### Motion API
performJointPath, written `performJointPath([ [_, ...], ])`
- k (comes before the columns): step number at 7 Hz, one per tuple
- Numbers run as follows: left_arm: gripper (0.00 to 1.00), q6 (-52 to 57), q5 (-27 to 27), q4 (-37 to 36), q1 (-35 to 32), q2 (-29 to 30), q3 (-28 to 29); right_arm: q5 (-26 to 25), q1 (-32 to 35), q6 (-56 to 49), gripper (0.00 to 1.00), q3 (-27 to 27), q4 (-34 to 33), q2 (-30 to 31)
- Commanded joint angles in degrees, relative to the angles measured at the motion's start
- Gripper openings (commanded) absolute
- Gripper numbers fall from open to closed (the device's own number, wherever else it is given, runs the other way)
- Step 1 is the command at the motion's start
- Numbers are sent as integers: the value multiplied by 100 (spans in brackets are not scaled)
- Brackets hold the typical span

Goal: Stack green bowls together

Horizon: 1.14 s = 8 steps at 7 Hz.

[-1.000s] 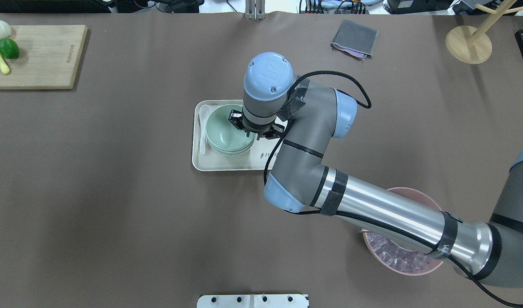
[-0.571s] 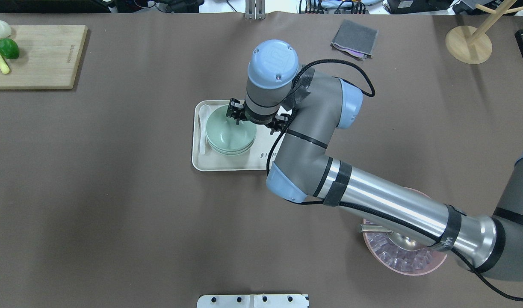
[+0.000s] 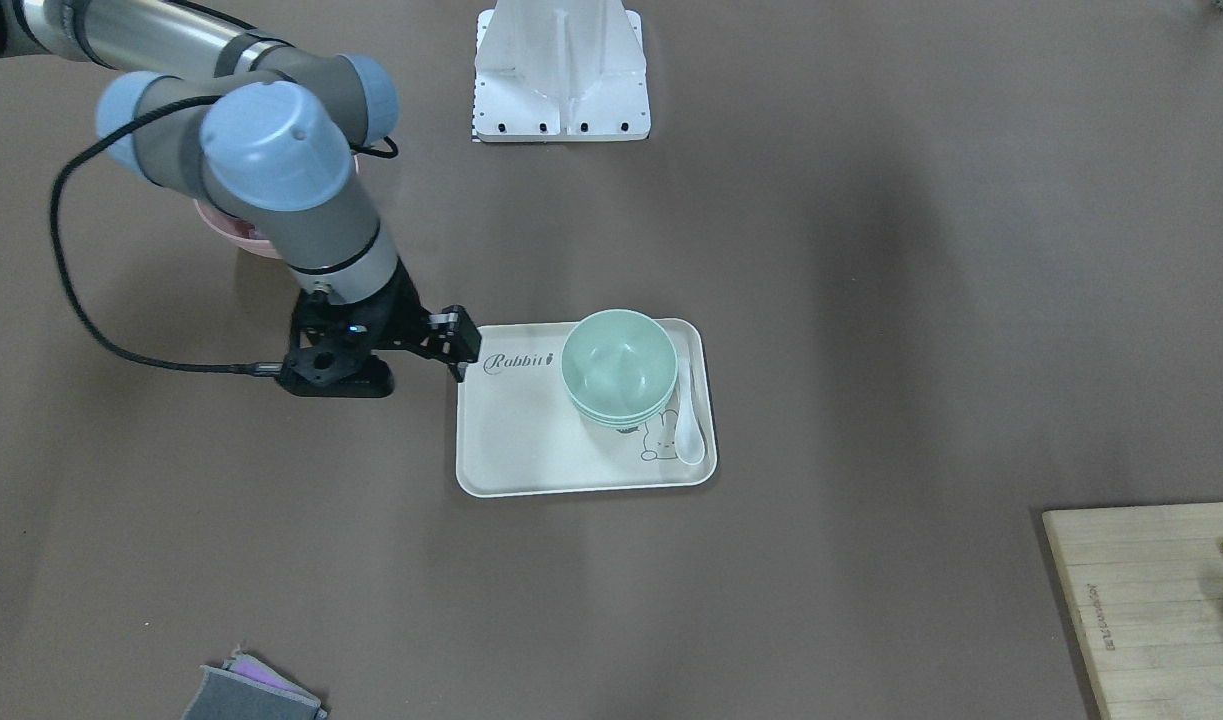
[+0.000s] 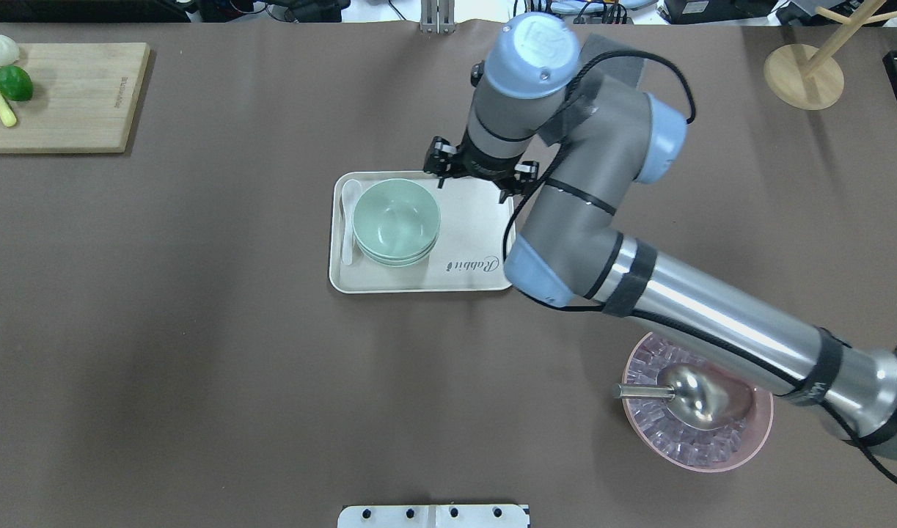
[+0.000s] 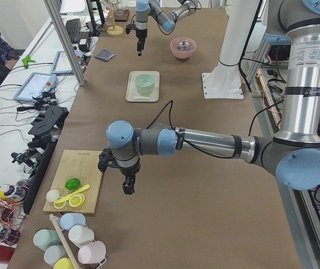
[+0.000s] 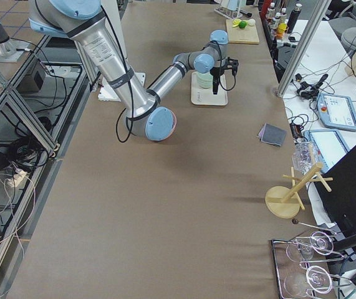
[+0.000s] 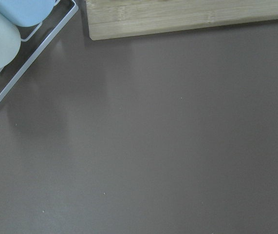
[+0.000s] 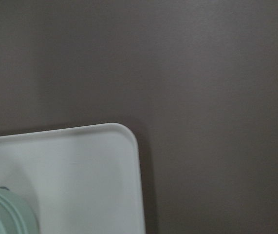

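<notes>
"Well, left to right in the overhead view: what sits on the desk (image 4: 199, 330)?"

"One bamboo cutting board (image 4: 74, 95) at the far left corner. Mid-desk, one cream tray (image 4: 419, 282). One white spoon (image 4: 347, 242) lies on it along its left edge, just beside the green bowls (image 4: 396, 221). I count three rims, nested upright in a single stack."

"The grippers?"

"The right gripper (image 4: 471, 183) hangs over the tray's far edge, jaws spread wide with nothing between them. The stack lies to its left and toward the robot, near but apart. The bowls are round, so there is no long axis to align with. The left gripper (image 5: 127, 185) shows only in a side view, by the cutting board and well apart from the tray. Its jaws stand wide open. The right arm is plainly the nearer."

"Far right?"

"One pink bowl (image 4: 701, 464) of ice, holding one metal scoop (image 4: 701, 396)."

"Finding?"

"In my judgement the stacking is done. No loose green bowl is in view."
</notes>
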<state>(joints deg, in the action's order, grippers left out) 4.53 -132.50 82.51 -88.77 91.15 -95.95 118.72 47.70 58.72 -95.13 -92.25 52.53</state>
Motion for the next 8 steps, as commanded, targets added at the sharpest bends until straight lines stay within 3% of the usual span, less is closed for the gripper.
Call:
performJointPath([
  [1,98,-5,14,2,0,-19,-3,89,764,-1910,100,-923,-855,1085],
  [3,98,-5,5,99,0,-203,-55,133,1422,-3045,100,-1410,-821,2283],
  [4,98,-5,5,108,0,-221,-55,412,1922,-3991,100,-1394,-821,2810],
  [6,98,-5,14,108,0,-230,-64,467,2967,-5828,100,-1289,-821,3717],
  [8,98,-5,5,99,0,-221,-99,450,4015,-7273,100,-860,-848,4157],
])
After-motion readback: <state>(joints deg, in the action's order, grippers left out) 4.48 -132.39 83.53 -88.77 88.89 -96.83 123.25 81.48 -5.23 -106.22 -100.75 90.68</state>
